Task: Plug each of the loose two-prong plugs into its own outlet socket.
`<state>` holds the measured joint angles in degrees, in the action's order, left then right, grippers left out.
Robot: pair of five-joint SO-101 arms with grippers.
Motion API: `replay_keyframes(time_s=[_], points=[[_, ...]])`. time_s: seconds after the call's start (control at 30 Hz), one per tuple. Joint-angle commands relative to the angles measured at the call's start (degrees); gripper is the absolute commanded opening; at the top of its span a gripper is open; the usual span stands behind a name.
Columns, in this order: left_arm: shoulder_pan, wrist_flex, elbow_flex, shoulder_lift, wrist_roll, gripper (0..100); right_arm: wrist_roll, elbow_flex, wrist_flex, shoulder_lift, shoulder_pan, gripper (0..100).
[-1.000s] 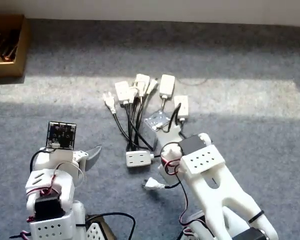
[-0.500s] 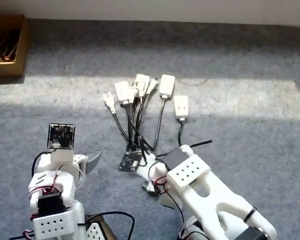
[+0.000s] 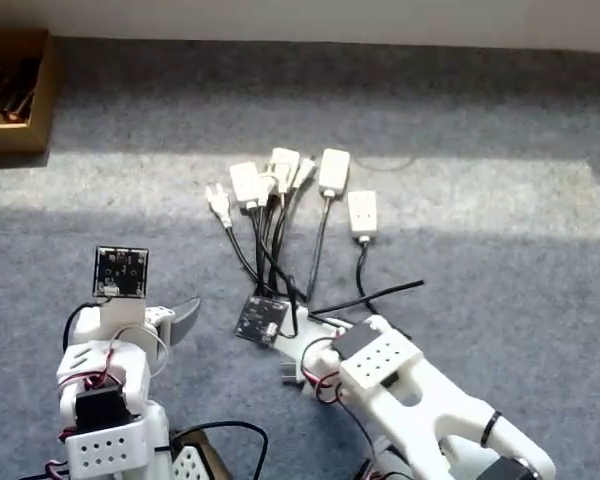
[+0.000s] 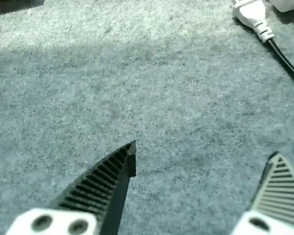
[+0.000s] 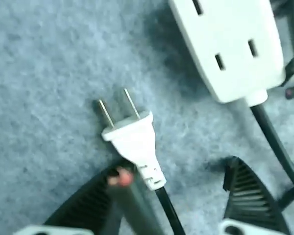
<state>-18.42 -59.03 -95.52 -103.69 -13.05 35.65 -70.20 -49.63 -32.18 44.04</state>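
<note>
While the grey carpet (image 3: 500, 260) and the fan of socket blocks (image 3: 300, 175) at its middle lie as they did a second ago, the right arm (image 3: 430, 400) has turned its gripper at the fan's near end and dropped low.

Left arm (image 3: 105, 370): no shift, parked at the near left.

Left gripper (image 4: 203, 149): claw apart over bare carpet, nothing held. One loose plug (image 4: 252, 14) lies well beyond it, at the fan's left edge.

Right gripper (image 5: 174, 169): claw apart, nothing clamped. It now hangs over the near socket block (image 5: 230, 44) and the nearest plug (image 5: 132, 134).

That plug lies flat on the carpet near the block, not touching it, with its prongs (image 5: 117, 107) pointing away from the gripper. The block's slotted face is up.

The plug's black cord (image 5: 164, 205) runs back between the two fingers. One finger (image 5: 88, 205) sits right at the plug's tail.

Judgement: the approach is made, the grasp not yet. Closing here would likely pinch the tail or cord rather than the body. The plug would then need lifting and tipping prongs-down over the slots.
</note>
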Motion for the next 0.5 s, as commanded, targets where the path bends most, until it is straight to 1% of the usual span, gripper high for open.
replay_keyframes(time_s=[0.0, 0.07, 0.13, 0.23, 0.3, 0.4, 0.47], points=[[-0.6, 1.1, -0.2, -0.2, -0.4, 39, -0.5, -1.9, 2.0, 0.2, 0.1, 28.5], [-0.6, 1.1, -0.2, -0.2, -0.4, 39, -0.5, -2.2, 1.8, 0.2, 0.1, 28.2], [-0.6, 1.1, -0.3, -0.2, -0.4, 39, -0.4, -1.8, -0.7, 0.0, 0.1, 23.7], [-0.6, 1.3, -1.1, -0.2, -0.4, 39, 0.2, 0.6, -5.1, -0.3, 0.5, 9.5], [-0.2, 1.3, -1.1, -0.2, -0.4, 39, 2.8, 2.2, -6.9, -0.4, 0.5, 0.3], [0.3, 1.2, -1.1, -0.2, -0.4, 39, 5.9, 3.1, -9.5, -0.4, 0.5, 3.3], [0.3, 1.1, -1.1, -0.2, -0.4, 39, 6.4, 3.2, -10.2, -0.4, 0.5, 3.3]])
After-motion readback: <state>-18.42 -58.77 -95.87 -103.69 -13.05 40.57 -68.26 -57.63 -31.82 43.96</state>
